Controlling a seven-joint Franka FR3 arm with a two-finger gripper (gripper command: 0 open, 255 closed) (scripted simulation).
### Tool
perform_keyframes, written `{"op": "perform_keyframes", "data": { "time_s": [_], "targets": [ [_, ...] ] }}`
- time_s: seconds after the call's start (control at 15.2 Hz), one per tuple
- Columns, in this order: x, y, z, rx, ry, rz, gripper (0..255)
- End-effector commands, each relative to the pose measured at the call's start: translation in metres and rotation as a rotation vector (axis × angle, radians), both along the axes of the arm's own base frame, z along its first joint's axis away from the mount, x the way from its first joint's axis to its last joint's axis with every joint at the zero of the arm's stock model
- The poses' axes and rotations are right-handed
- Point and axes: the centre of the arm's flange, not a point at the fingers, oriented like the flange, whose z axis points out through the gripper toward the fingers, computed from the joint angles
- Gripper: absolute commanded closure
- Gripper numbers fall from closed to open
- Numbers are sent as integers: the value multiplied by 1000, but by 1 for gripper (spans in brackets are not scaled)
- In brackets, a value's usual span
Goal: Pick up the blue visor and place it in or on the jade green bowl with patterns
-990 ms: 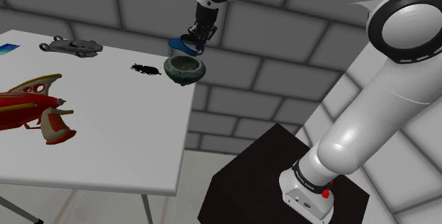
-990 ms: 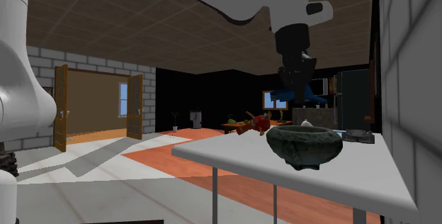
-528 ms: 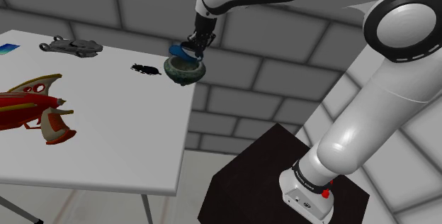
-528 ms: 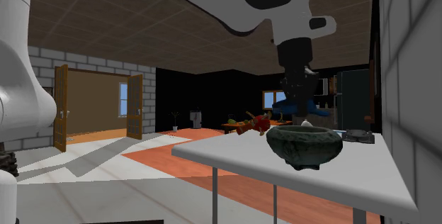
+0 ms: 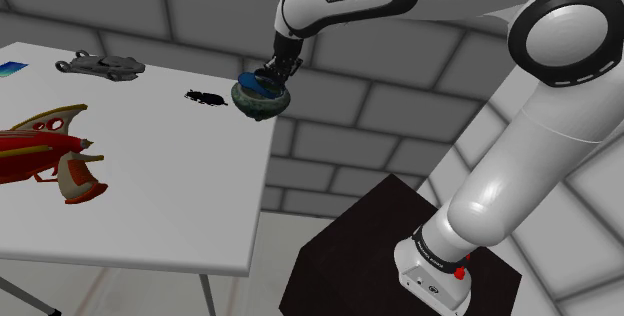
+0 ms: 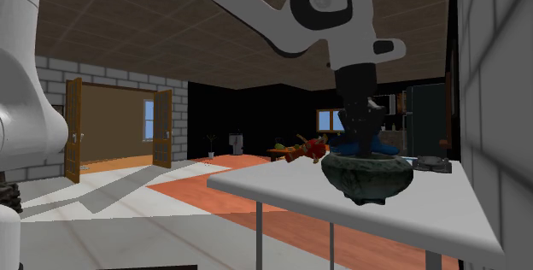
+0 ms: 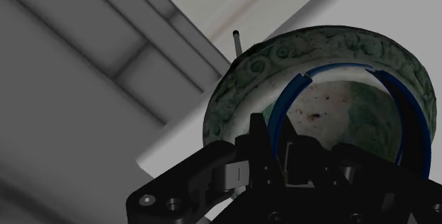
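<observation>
Counter (image 5: 180, 194), white, flat top on thin legs, set against a grey block wall. Franka arm (image 5: 520, 164), white with dark joints, reaching from a dark box stand (image 5: 340, 254) down over the counter's far corner. Toy ray gun, red with gold trim, at the shoulder view's left. Toy car (image 5: 100, 64), grey, far side of the counter. Bowl (image 5: 255, 104), green, patterned rim, upright at that corner. Tool (image 5: 272, 74), black, lowered into the bowl's mouth; whether it pinches or stands spread cannot be told. Visor (image 7: 280, 109), blue, its curved band lying inside the bowl beneath the tool. Small black figure (image 5: 203, 96), just beside the bowl.
</observation>
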Motion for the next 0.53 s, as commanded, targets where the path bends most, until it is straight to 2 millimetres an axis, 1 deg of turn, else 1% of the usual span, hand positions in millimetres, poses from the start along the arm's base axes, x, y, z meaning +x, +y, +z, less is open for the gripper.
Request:
{"op": "perform_keyframes", "data": {
  "time_s": [0.0,0.26,0.33,0.46],
  "targets": [
    [0,0,-2,0,2,0,255],
    [0,0,-2,0,2,0,255],
    [0,0,-2,0,2,0,0],
    [0,1,-2,0,2,0,0]
  ]
}}
